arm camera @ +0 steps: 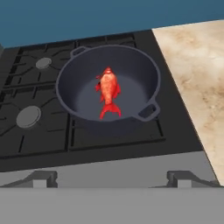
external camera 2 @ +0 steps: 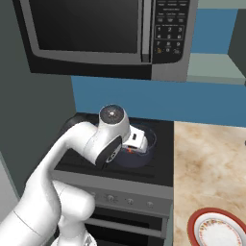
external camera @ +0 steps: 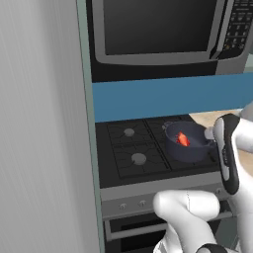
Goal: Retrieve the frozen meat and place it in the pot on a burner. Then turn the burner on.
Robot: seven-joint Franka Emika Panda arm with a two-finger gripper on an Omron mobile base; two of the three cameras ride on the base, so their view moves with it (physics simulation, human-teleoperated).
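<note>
- The end effector (external camera 2: 138, 142) stood released, jaws wide and grasping nothing, above the near rim of the pot (arm camera: 109, 89); in the right base view its tips were partly hidden behind the arm, so the exact height over the pot was hard to judge.
- The frozen meat (arm camera: 107, 91), a red-orange fish-shaped piece, lay flat on the pot's floor, below and ahead of the end effector and apart from it.
- The pot sat on the burner (arm camera: 118, 127) at the near right of the cooktop, its grate showing under and around the base.
- By my judgement the placing was done and the step in hand was lighting that burner.
- To do it well, the end effector should rise clear of the pot's rim and handles first, then draw back and down toward the knobs (external camera 2: 111, 197) on the stove front, which lay below and nearer than the pot.
- Choosing the knob that belongs to the pot's burner matters; the knobs look alike, so a wrong pick would light a bare grate.
- The grip on the knob should be square and closed before turning.
- Left of the end effector lay two bare burners (arm camera: 29, 116); right of it a beige stone worktop (arm camera: 192, 57) with a red-rimmed plate (external camera 2: 217, 230); above, a microwave (external camera 2: 105, 33) against a blue wall (external camera: 168, 96).
</note>
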